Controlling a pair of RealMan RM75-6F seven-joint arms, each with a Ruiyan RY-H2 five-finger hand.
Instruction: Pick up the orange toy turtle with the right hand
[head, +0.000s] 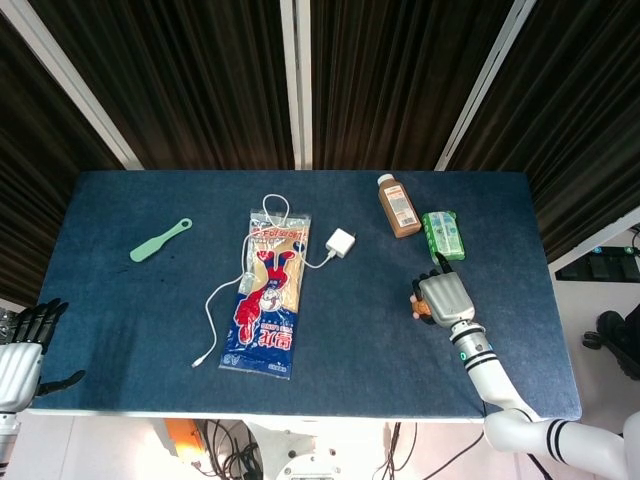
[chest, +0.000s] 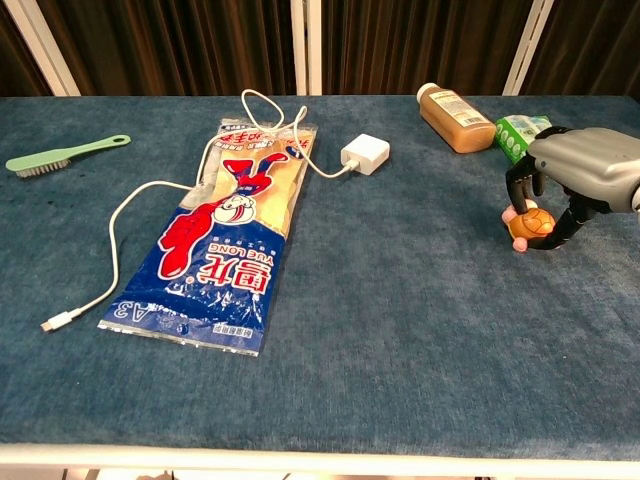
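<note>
From the head view, the right hand (head: 444, 297), grey-backed with black fingers, lies over the small orange toy turtle (head: 421, 305) on the right part of the blue cloth-covered desk (head: 120, 300). Only a sliver of the turtle shows at the hand's left edge, with the fingers curled down around it. Just beyond the hand lies a green soft packet (head: 442, 235), and beside that a brown plastic bottle with a white cap (head: 398, 205) lies on its side. Near the middle of the desk a long red, white and blue printed plastic bag (head: 266, 293) lies flat, with a white charger block (head: 340, 243) and its white cable (head: 222, 300) draped across and beside it. A pale green brush (head: 160, 240) lies well apart on the left. The left hand (head: 28, 350) hangs off the desk's near left corner, fingers spread and holding nothing.

From the chest view, the right hand (chest: 575, 170) grips the orange toy turtle (chest: 530, 224) between black fingers (chest: 517, 183) on one side and the thumb on the other; whether the turtle touches the desk (chest: 400, 330) cannot be told. The green packet (chest: 518, 133) sits just behind the hand, the brown bottle (chest: 458, 117) to its left. The printed bag (chest: 232, 235), charger block (chest: 365, 154), cable (chest: 115, 240) and green brush (chest: 65, 156) lie further left.
</note>
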